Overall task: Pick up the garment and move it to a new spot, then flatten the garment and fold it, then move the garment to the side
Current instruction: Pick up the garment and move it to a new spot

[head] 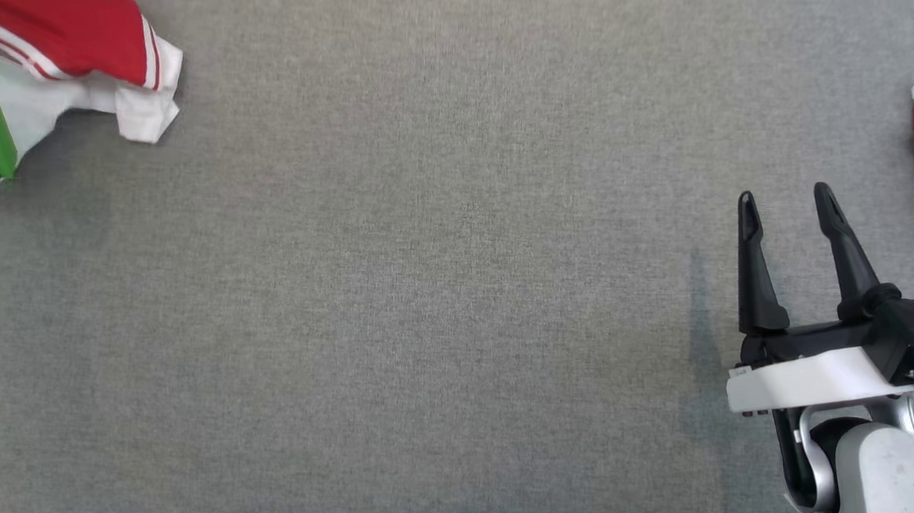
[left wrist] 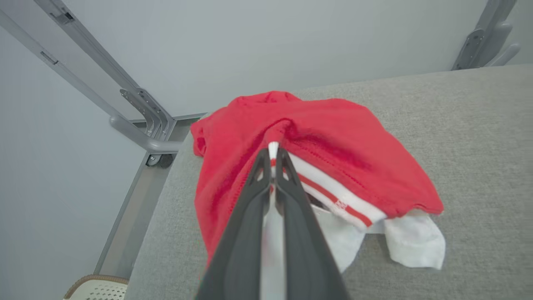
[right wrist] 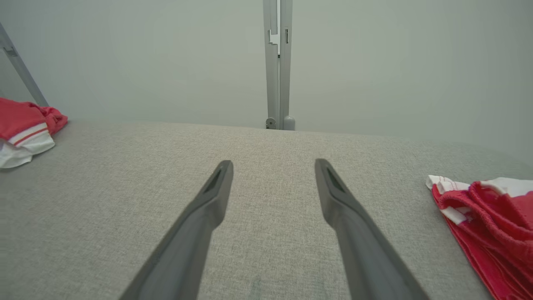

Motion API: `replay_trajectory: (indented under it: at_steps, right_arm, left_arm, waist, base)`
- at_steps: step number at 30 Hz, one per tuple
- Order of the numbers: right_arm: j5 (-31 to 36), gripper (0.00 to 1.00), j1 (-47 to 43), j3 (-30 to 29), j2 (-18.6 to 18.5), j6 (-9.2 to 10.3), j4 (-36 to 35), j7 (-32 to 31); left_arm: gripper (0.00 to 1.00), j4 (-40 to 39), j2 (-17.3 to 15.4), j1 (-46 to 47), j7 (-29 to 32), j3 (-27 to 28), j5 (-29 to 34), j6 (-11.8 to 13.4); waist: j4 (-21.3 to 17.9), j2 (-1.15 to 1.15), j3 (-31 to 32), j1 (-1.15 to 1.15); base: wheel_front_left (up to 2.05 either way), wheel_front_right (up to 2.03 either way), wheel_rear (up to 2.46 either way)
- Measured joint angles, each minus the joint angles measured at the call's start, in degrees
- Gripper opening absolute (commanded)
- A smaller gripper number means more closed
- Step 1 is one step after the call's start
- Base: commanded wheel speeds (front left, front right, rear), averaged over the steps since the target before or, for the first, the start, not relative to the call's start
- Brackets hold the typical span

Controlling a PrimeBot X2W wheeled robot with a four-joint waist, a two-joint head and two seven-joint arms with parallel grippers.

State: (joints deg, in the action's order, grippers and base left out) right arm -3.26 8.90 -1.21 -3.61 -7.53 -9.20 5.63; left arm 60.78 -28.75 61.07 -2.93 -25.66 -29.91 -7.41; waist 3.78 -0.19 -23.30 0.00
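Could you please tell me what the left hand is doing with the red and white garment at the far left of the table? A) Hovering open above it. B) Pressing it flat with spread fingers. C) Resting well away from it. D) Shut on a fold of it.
D: in the left wrist view the left hand is shut, with a fold of the red and white garment pinched between its fingertips.

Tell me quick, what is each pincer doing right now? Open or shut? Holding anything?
Left pincer: shut on the red and white garment.
Right pincer: open, holding nothing.
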Motion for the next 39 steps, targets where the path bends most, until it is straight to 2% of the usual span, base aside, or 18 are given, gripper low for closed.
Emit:
replay_trajectory:
  at_steps: [10, 16, 26, 30, 35, 39]
  right_arm:
    - [-2.18, 1.0, -0.69, 0.91, 0.63, 0.0, 5.55, 3.14]
    - [-3.8, 1.0, -2.24, 0.73, 0.69, 0.0, 7.54, 4.45]
    - [-6.0, 1.0, -3.85, 0.96, 0.7, 0.0, 9.31, 5.9]
    - [-6.62, 1.0, -4.27, 1.14, 0.71, 0.0, 10.02, 6.51]
    - [-7.3, 1.0, -4.86, 1.91, 0.7, 0.0, 10.95, 6.97]
    - [-7.76, 1.0, -4.82, 2.5, 0.7, 0.0, 11.56, 7.37]
  left_arm:
    - [0.0, -6.62, -2.22, 3.01, 0.8, -5.99, 0.4, -0.02]
    - [0.0, -12.67, -1.76, 4.46, 1.76, -10.0, 0.27, -0.08]
    - [0.0, -24.12, 2.76, 7.17, 3.37, -13.62, -1.81, -0.08]
    - [0.0, -29.66, 4.91, 7.29, 4.38, -15.03, -1.77, 0.9]
    - [0.0, -32.99, 8.95, 1.53, 4.2, -16.85, -3.28, 1.96]
    - [0.0, -32.4, 11.48, -4.94, 2.2, -17.68, -5.35, 3.15]
  waist:
    - [-0.89, 0.0, 7.94, 0.0]
    - [-2.29, 0.0, 12.8, 0.0]
    - [-6.47, 0.0, 17.74, 0.0]
    - [-8.86, 0.0, 18.63, 0.0]
    - [-10.93, 0.0, 18.65, 0.0]
    - [-12.31, 0.0, 17.85, 0.0]
  base:
    - [0.0, 0.0, 0.0]
    - [0.0, 0.0, 0.0]
    - [0.0, 0.0, 0.0]
    - [0.0, 0.0, 0.0]
    - [0.0, 0.0, 0.0]
    - [0.0, 0.0, 0.0]
